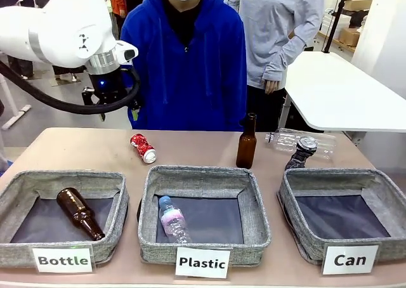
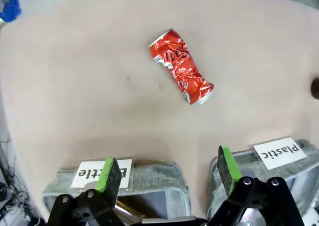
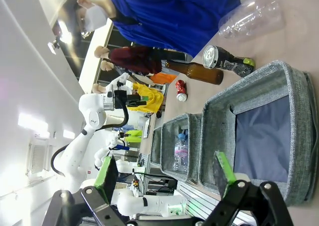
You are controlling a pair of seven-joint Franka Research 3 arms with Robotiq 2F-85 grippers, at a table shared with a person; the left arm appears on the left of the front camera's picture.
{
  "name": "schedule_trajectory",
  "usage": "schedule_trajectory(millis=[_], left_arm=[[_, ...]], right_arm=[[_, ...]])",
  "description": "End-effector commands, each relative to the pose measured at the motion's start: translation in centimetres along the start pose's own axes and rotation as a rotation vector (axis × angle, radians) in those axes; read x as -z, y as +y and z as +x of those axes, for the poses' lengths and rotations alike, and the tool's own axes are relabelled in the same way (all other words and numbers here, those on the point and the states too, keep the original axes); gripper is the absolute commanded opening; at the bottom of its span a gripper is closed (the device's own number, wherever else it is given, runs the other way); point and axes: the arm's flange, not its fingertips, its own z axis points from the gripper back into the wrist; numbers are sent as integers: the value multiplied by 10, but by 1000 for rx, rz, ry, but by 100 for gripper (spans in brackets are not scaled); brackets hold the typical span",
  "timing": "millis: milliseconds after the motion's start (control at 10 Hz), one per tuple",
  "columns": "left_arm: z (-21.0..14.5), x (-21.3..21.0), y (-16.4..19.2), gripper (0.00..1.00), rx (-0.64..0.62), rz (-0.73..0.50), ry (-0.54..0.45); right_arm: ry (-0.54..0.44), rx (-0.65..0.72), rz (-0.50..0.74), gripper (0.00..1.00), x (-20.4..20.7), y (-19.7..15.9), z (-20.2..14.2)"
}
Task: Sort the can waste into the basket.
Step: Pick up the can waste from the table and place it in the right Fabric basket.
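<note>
A crushed red can (image 1: 143, 148) lies on the table behind the baskets, and it lies flat below my left gripper (image 2: 168, 170) as the red can (image 2: 180, 66). That gripper (image 1: 118, 113) hangs open in the air above the can, slightly to its left. A dark crushed can (image 1: 301, 153) stands just behind the grey basket (image 1: 292, 202) labelled "Can", whose dark floor is bare. My right gripper (image 3: 167, 171) is open with nothing in it, hovering at the near side of that basket (image 3: 299, 111), with the dark can (image 3: 224, 60) beyond it.
A brown bottle (image 1: 247, 142) stands mid-table, with a clear plastic bottle (image 1: 298, 139) lying to its right. The "Bottle" basket (image 1: 19, 193) holds a brown bottle, and the "Plastic" basket (image 1: 257, 205) a small clear one. A person in blue (image 1: 184, 66) stands at the far edge.
</note>
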Motion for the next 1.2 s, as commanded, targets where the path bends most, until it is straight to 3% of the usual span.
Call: schedule_trajectory(millis=[0, 100, 200, 300, 400, 800, 1100], left_arm=[[-7, -2, -3, 100, 63, 31, -75], [0, 0, 0, 100, 0, 0, 0], [14, 9, -8, 100, 30, -83, 2], [28, 23, -20, 100, -70, -101, -88], [37, 35, -29, 100, -90, -137, -51], [63, 78, -41, 100, -139, -96, 58], [68, 96, -36, 100, -285, -68, 92]], right_arm=[[-16, -15, 21, 100, 1, 2, 2], [-16, -15, 21, 100, 1, 2, 2], [-16, -15, 21, 100, 1, 2, 2], [-16, -15, 21, 100, 1, 2, 2], [-16, -15, 21, 100, 1, 2, 2], [-16, -15, 21, 100, 1, 2, 2], [-16, -15, 21, 100, 1, 2, 2]])
